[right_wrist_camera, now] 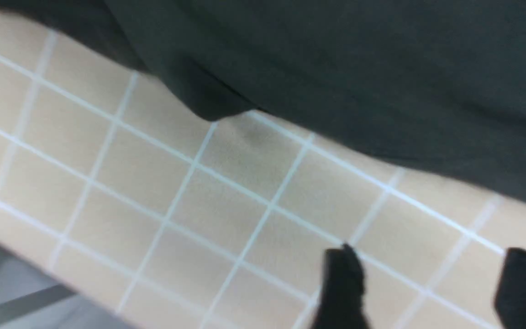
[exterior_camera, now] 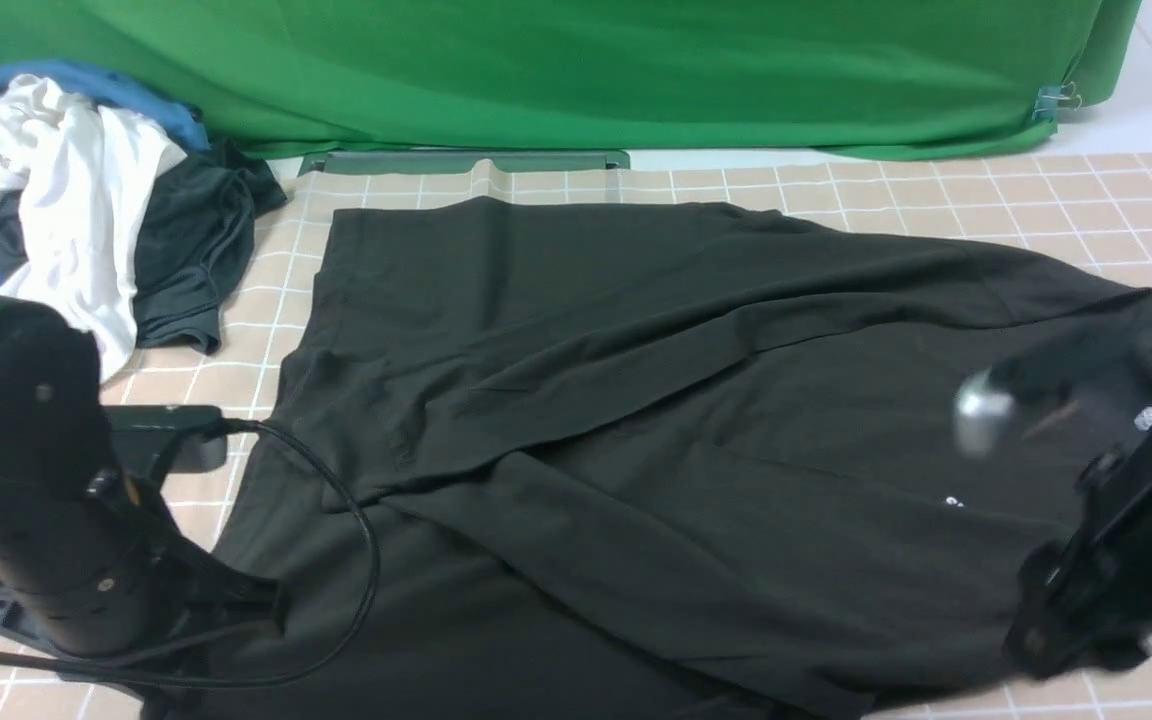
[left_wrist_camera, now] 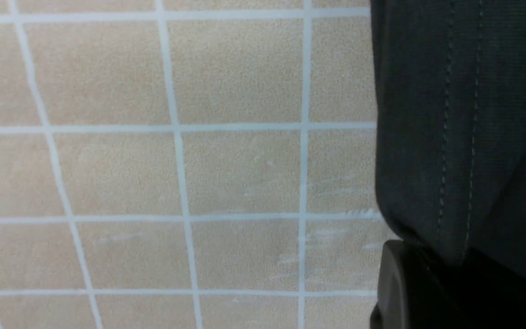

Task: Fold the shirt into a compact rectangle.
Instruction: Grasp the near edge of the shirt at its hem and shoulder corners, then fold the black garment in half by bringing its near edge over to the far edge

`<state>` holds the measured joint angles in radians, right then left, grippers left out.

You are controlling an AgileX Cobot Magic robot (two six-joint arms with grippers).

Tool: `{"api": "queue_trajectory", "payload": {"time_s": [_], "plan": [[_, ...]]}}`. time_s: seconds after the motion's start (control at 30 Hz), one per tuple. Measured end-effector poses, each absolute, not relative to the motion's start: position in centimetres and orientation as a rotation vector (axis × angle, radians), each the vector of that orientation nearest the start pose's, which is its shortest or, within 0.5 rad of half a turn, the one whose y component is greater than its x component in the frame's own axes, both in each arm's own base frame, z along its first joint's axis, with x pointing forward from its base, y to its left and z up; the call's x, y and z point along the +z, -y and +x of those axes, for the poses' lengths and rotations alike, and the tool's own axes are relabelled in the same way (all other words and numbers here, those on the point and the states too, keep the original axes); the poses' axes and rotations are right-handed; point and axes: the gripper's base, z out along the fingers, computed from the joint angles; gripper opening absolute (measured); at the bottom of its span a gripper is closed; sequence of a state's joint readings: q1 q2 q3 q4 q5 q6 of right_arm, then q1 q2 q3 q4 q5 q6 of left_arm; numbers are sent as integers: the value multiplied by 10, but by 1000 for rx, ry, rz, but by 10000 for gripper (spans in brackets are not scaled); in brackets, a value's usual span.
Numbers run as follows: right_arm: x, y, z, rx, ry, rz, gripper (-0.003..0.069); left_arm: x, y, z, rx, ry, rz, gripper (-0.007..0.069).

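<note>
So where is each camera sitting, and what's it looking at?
Front view: between the arms, facing forward over the black shirt toward the green cloth; left arm and right arm show.
Left wrist view: on the left arm, looking down at the checked mat and shirt hem; the left gripper shows, pinching it.
Right wrist view: on the right arm, looking down at mat and shirt edge; the right gripper shows, jaws open.
Shared: all three see shirt and mat.
</note>
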<state>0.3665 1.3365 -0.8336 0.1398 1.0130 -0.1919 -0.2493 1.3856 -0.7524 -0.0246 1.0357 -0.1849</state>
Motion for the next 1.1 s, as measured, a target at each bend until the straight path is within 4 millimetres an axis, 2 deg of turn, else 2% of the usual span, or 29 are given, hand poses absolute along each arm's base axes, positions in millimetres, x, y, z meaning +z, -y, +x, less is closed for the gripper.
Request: {"api": "queue_trajectory", "payload": {"time_s": [0.1,0.37,0.5,0.53,0.57,0.6,0.63,0.67,0.7,0.77,0.9,0.97,1.1], "plan": [[208,-102,200,184,-2874,-842,585,209,53,202,-18,-3143,83,35],[177,-110,216,66,-2819,-960,597,209,53,204,-20,-3122,75,35],[158,-111,220,28,-2844,-1067,547,209,53,204,-28,-3122,67,35],[154,-111,222,13,-2840,-1113,473,209,53,204,-32,-3122,65,35],[154,-110,222,-5,-2825,-1142,368,209,54,204,-38,-3120,61,35],[154,-110,223,-12,-2821,-1151,311,209,54,204,-42,-3121,59,35],[155,-110,223,-14,-2816,-1153,176,211,54,203,-48,-3120,53,35],[155,-110,223,-14,-2815,-1153,176,211,54,203,-48,-3120,53,35],[157,-109,221,-12,-2815,-1153,92,215,55,202,-64,-3110,35,35],[164,-108,218,-11,-2816,-1150,67,225,55,202,-84,-3068,-4,35],[183,-104,212,-13,-2762,-1135,66,252,56,207,-135,-2961,-66,35],[195,-103,210,-17,-2725,-1127,66,265,58,213,-160,-2905,-89,35],[217,-104,218,-55,-2649,-1129,66,297,65,239,-218,-2768,-118,35]]}}
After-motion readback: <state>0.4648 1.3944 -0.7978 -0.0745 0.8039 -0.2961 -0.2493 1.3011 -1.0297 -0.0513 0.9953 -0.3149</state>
